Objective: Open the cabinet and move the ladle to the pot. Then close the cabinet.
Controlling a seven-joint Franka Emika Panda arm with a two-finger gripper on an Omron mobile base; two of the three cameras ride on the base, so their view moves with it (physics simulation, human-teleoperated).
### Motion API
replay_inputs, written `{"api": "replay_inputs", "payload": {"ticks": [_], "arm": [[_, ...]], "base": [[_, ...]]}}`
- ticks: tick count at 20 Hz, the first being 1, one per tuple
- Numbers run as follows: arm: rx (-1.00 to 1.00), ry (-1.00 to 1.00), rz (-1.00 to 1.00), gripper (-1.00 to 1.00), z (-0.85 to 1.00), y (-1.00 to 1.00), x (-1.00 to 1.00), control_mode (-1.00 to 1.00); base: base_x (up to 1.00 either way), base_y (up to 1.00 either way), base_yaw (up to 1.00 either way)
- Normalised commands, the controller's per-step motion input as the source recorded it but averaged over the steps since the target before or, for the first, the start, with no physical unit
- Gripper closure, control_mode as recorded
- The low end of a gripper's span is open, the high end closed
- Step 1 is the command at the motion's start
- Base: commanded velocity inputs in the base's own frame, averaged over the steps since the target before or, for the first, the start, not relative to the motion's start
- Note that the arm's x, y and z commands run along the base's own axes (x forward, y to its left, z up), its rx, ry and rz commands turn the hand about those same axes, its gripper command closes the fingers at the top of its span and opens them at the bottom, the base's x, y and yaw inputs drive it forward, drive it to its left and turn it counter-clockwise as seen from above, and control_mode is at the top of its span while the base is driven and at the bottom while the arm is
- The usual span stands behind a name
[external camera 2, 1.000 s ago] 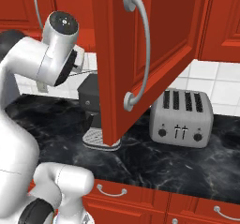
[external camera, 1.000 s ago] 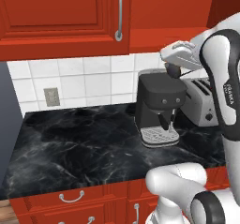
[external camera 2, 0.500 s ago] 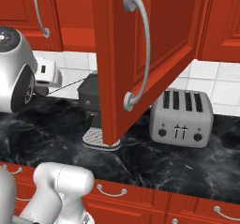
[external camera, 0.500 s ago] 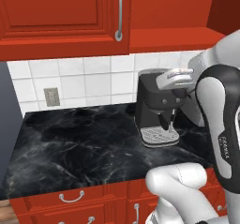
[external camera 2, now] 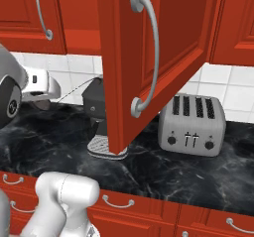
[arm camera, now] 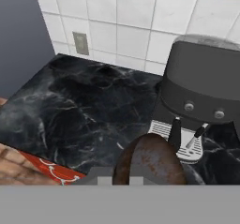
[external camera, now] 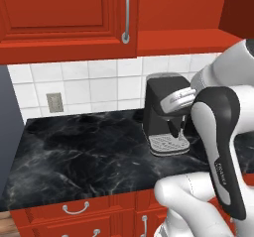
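Since claw [external camera: 177, 128] has dropped from cabinet height and swung left, it now hangs just in front of boxy black coffee machine [external camera: 163, 107]; carry leg likely under way. Jaws pinched together, apparently on dark brown ladle [external camera 2: 74, 91], its handle running right toward machine. Black marble worktop [external camera: 84, 156] stretches left below. Glossy red wall cabinet door [external camera 2: 163, 47] stands open, near right. Placing in pot and shutting door both remain.

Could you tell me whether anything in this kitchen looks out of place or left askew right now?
One cabinet door stands swung wide open over the black counter, hanging in front of the coffee machine beside the toaster. Nothing looks spilled or damaged.
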Motion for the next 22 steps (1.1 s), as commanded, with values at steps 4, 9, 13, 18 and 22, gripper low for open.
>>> {"api": "replay_inputs", "payload": {"ticks": [4, 9, 13, 18, 22], "arm": [[-0.07, 0.0, 0.0, 1.0, -0.09, 0.0, 0.0, -1.0], [-0.03, 0.0, 0.0, 1.0, 0.0, 0.0, -0.11, -1.0], [-0.01, 0.0, 0.0, 1.0, 0.0, 0.0, -0.12, 1.0], [0.0, 0.0, 0.0, 1.0, 0.0, 0.0, 0.0, 1.0], [0.0, 0.0, 0.0, 1.0, 0.0, 0.0, 0.0, 1.0]], "base": [[0.0, 0.0, 0.0], [0.0, 0.0, 0.0], [-0.69, 0.0, 0.0], [-1.0, 0.0, -0.04], [-1.0, 0.0, -0.04]]}}
